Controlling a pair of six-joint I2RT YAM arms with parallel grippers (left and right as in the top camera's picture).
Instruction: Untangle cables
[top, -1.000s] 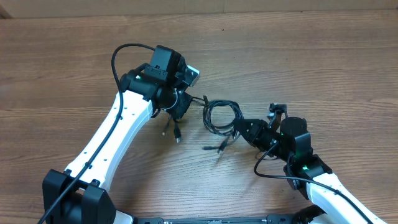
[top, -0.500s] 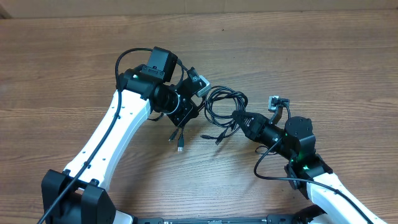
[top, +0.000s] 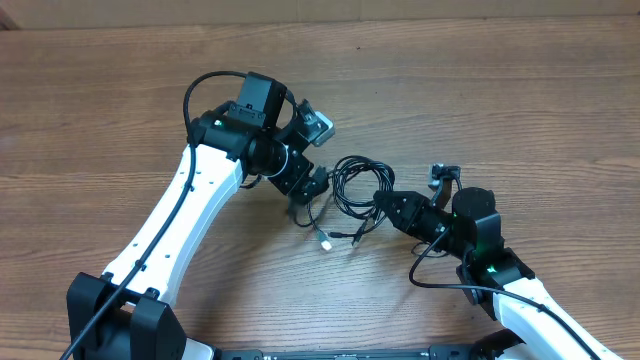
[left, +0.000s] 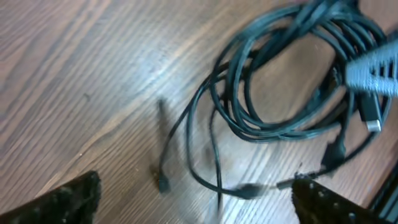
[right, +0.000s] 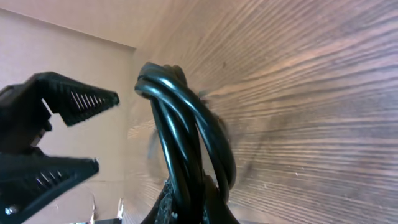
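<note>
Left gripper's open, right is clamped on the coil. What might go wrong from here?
1. The right gripper is shut on several strands of the coil at once, so pulling may tighten the loops instead of freeing one cable.
2. The plug ends lie close together by the open left gripper; closing there may catch two strands, or miss the thin cords.
3. The two grippers sit close together and may bump.

The table (top: 520, 90) is lit brightly and evenly from above; only soft shadows are cast. In the left wrist view the cables (left: 267, 132) are smeared by motion blur; in the right wrist view the wood grain is stretched at the edges.
</note>
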